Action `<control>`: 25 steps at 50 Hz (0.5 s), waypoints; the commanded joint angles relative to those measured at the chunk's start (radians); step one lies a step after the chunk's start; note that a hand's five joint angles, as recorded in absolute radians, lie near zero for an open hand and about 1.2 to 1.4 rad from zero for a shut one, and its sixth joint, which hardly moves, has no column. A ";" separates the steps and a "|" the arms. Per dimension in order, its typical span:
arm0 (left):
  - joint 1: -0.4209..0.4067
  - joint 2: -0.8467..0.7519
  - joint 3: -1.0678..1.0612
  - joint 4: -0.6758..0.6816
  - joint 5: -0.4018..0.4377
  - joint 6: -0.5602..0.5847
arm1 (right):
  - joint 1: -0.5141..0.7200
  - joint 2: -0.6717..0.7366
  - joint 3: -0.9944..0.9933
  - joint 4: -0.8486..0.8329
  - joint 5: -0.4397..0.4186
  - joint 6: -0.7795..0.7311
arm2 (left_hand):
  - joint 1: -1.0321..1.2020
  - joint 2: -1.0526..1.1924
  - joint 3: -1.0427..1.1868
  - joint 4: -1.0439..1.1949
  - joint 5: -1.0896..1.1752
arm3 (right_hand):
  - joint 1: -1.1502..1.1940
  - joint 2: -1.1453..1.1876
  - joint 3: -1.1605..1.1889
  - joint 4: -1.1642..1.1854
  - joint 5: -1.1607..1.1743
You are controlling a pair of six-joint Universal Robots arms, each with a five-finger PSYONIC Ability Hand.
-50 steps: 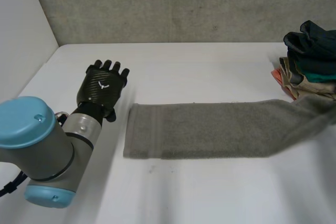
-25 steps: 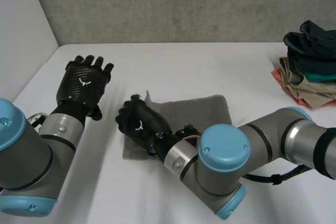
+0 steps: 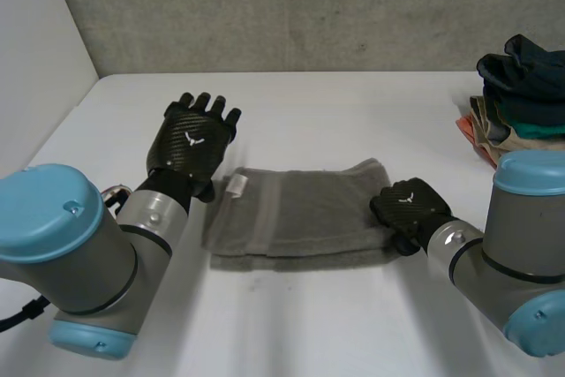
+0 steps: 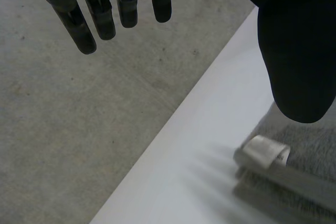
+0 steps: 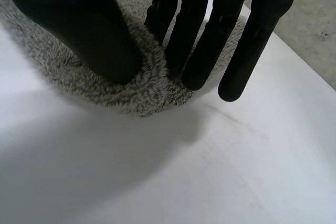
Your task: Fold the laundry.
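A grey towel (image 3: 300, 209) lies folded double on the white table, with a white label (image 3: 237, 185) at its left end. My left hand (image 3: 190, 143) hovers open just beyond that end, its straight fingers (image 4: 100, 14) pointing away over the table. In the left wrist view the label (image 4: 265, 152) sits below the thumb. My right hand (image 3: 408, 209) rests on the towel's right folded edge. In the right wrist view the thumb (image 5: 105, 35) and fingers pinch a bulge of the towel (image 5: 68, 77) between them.
A pile of folded clothes (image 3: 521, 103) stands at the table's far right. A grey concrete wall (image 3: 291, 6) runs along the back edge. Bare table (image 3: 309, 324) lies in front of the towel.
The towel, stretched out long a second ago, now lies folded in half. My right hand carried its end to the left, then went back to the right folded edge. The left hand shifted right.
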State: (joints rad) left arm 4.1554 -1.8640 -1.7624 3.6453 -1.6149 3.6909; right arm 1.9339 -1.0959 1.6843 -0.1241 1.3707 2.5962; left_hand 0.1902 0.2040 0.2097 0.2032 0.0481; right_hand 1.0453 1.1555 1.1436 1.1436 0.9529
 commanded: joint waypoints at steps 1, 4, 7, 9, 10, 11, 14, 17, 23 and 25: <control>-0.006 0.013 -0.015 -0.002 0.000 0.001 | 0.014 0.013 -0.049 -0.123 0.065 -0.067 | -0.016 -0.029 -0.035 -0.029 -0.048 | 0.351 0.241 0.253 0.253 0.269; -0.001 0.029 -0.023 -0.010 0.000 0.004 | 0.083 -0.031 -0.084 -0.216 0.113 -0.074 | -0.016 -0.029 -0.035 -0.029 -0.048 | 0.351 0.241 0.253 0.253 0.269; 0.006 0.054 -0.028 -0.021 0.000 0.004 | 0.210 -0.055 -0.151 -0.230 0.113 -0.091 | -0.016 -0.029 -0.035 -0.029 -0.048 | 0.351 0.241 0.253 0.253 0.269; 0.023 0.072 -0.034 -0.033 -0.002 0.003 | 0.282 -0.023 -0.185 -0.242 0.105 -0.099 | -0.016 -0.029 -0.035 -0.029 -0.048 | 0.351 0.241 0.253 0.253 0.269; 0.032 0.078 -0.037 -0.036 -0.003 0.003 | 0.313 0.003 -0.199 -0.244 0.100 -0.108 | -0.016 -0.029 -0.035 -0.029 -0.048 | 0.351 0.241 0.253 0.253 0.269; 0.048 0.089 -0.042 -0.045 -0.010 0.001 | 0.373 0.054 -0.236 -0.247 0.088 -0.134 | -0.016 -0.029 -0.035 -0.029 -0.048 | 0.351 0.241 0.253 0.253 0.269; 0.071 0.111 -0.045 -0.057 -0.039 -0.003 | 0.460 0.140 -0.285 -0.238 0.039 -0.217 | -0.016 -0.029 -0.035 -0.029 -0.048 | 0.351 0.241 0.253 0.253 0.269; 0.086 0.118 -0.045 -0.059 -0.079 -0.012 | 0.494 0.180 -0.293 -0.236 -0.019 -0.255 | -0.016 -0.029 -0.035 -0.029 -0.048 | 0.351 0.241 0.253 0.253 0.269; 0.097 0.121 -0.028 -0.062 -0.131 -0.084 | 0.490 0.177 -0.287 -0.246 -0.068 -0.156 | -0.016 -0.029 -0.035 -0.029 -0.048 | -0.871 -0.981 -0.969 -0.969 -0.953; 0.095 0.121 -0.019 -0.060 -0.125 -0.112 | 0.449 0.147 -0.282 -0.238 -0.023 -0.031 | -0.015 -0.029 -0.034 -0.028 -0.047 | -0.871 -0.981 -0.969 -0.969 -0.953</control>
State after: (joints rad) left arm 4.2511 -1.7416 -1.8010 3.5829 -1.7270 3.6413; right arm 2.4374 -0.9130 1.3902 -0.3675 1.3159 2.3838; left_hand 0.1902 0.2040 0.2097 0.2032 0.0481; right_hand 0.3318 0.3504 0.3762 0.3771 0.1747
